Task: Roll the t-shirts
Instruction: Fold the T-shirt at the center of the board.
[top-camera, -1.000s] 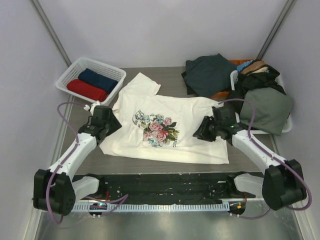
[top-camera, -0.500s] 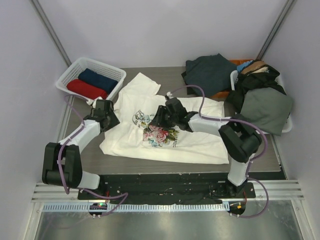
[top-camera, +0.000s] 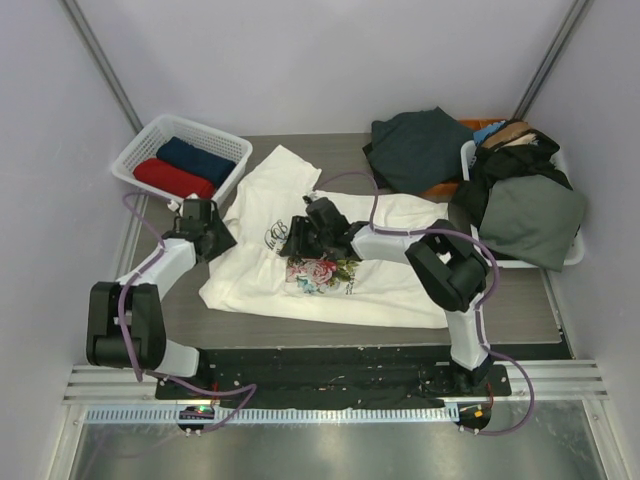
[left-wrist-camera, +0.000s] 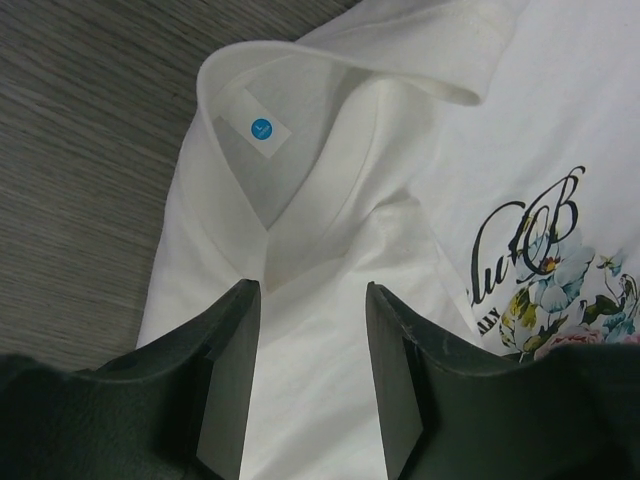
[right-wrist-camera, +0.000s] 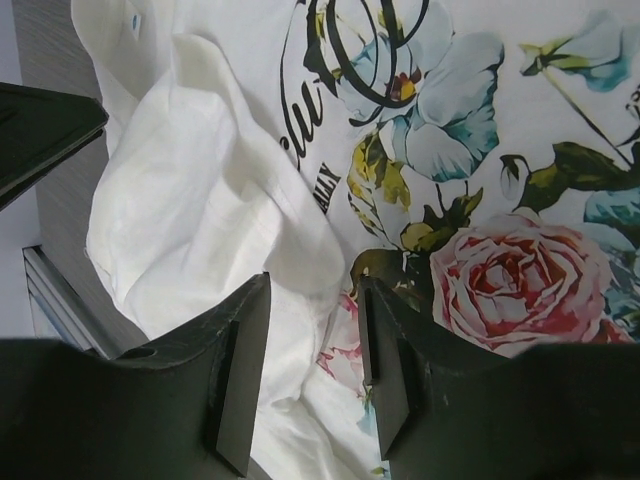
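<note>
Cream-white floral-print cloth t-shirt (top-camera: 395, 288) lies spread at the middle of the grey table (top-camera: 340, 150), collar toward its left edge; left hand (left-wrist-camera: 310, 295) released over the collar, right hand (right-wrist-camera: 313, 283) released over a rumpled fold beside the print.

The right end effector (top-camera: 298, 238) has swung from the shirt's (top-camera: 400, 290) right edge onto its print (top-camera: 325, 270). The left end effector (top-camera: 215, 232) has edged toward the collar (left-wrist-camera: 235, 200).
</note>
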